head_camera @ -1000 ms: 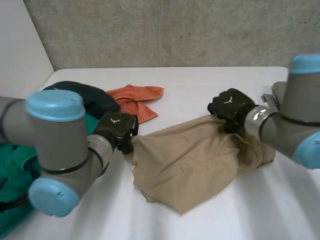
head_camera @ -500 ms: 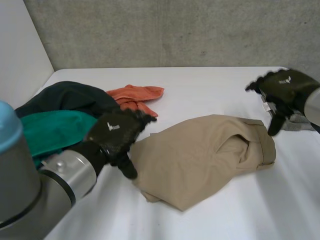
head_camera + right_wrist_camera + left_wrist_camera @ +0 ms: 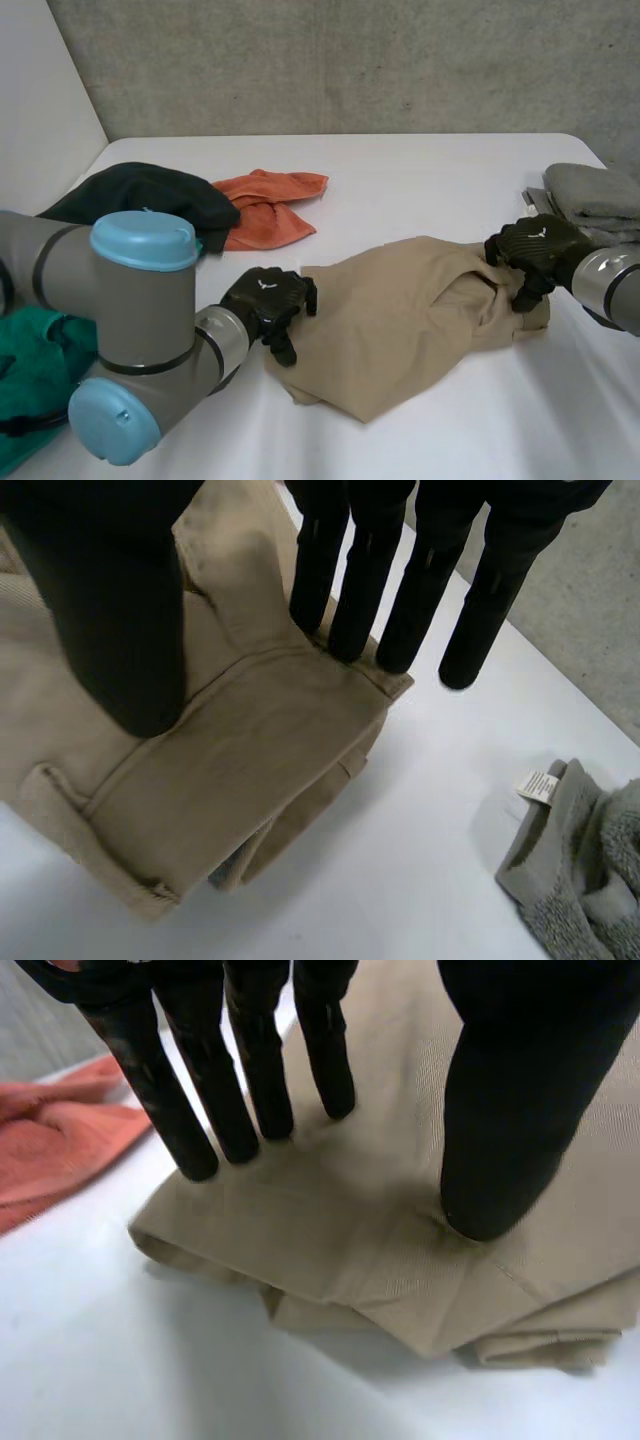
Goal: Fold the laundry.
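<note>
Left hand [image 3: 268, 300] rests on the tan garment [image 3: 400, 320] with its fingers [image 3: 196, 1130] straight and spread wide from the thumb, tips at the folded edge; pressing, it seems, not pinching. Right hand [image 3: 530, 250] lies over the waistband end, fingers straight, thumb apart on the cloth. A grey towel [image 3: 585, 880] lies near its fingertips.

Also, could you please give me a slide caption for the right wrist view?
Open right hand resting on the tan garment at its waistband end, a grey towel apart on the white table.
</note>
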